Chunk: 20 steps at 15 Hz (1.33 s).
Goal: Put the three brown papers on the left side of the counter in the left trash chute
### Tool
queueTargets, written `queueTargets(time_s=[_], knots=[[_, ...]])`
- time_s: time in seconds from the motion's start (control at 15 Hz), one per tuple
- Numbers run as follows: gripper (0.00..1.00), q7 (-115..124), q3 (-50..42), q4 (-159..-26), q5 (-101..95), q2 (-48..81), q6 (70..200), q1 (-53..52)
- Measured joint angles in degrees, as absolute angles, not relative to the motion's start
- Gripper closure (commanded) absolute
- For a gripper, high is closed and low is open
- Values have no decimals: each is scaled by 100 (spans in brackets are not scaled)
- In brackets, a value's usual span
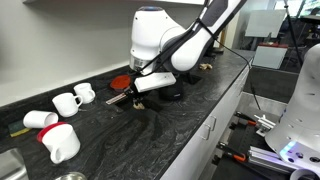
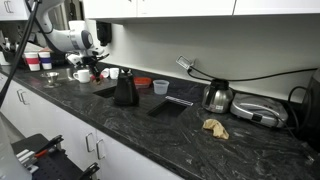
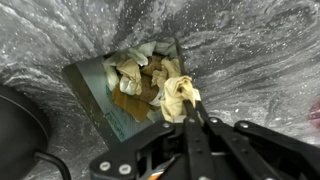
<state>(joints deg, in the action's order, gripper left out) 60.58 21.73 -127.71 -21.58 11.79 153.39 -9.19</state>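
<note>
In the wrist view my gripper [image 3: 186, 108] is shut on a crumpled tan-brown paper [image 3: 175, 92]. It holds the paper right over the square trash chute opening [image 3: 92, 88] in the black flecked counter [image 3: 250, 50]. More crumpled papers [image 3: 133, 68] lie inside the chute. In both exterior views the gripper [image 1: 135, 93] [image 2: 93, 70] hangs raised over the counter [image 1: 180, 130], clear of its surface. Another brown paper [image 2: 215, 127] lies far off on the counter near a silver kettle.
A black kettle [image 2: 125, 90] [image 3: 20, 130] stands close beside the chute. A red plate [image 1: 120, 80], white mugs [image 1: 70, 100], a blue cup [image 2: 161, 86], a second chute opening [image 2: 170, 106], a silver kettle [image 2: 218, 97] and a grill [image 2: 255, 112] sit on the counter.
</note>
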Motion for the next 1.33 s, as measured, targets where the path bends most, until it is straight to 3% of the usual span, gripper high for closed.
queueTargets(time_s=[0.07, 0.2, 0.8, 0.87, 1.07, 1.33], knots=[[99, 6093, 2114, -12608, -2353, 1352, 15317, -933], [71, 6174, 2009, -12369, -2655, 1610, 15266, -962], [10, 6505, 634, -12159, -2758, 1721, 15224, -2180], [27, 6640, 552, -12174, -2815, 1625, 15217, -2248], [10, 6666, 533, -12198, -2810, 1588, 15214, -2271], [10, 6666, 533, -12193, -2810, 1634, 15218, -2271]])
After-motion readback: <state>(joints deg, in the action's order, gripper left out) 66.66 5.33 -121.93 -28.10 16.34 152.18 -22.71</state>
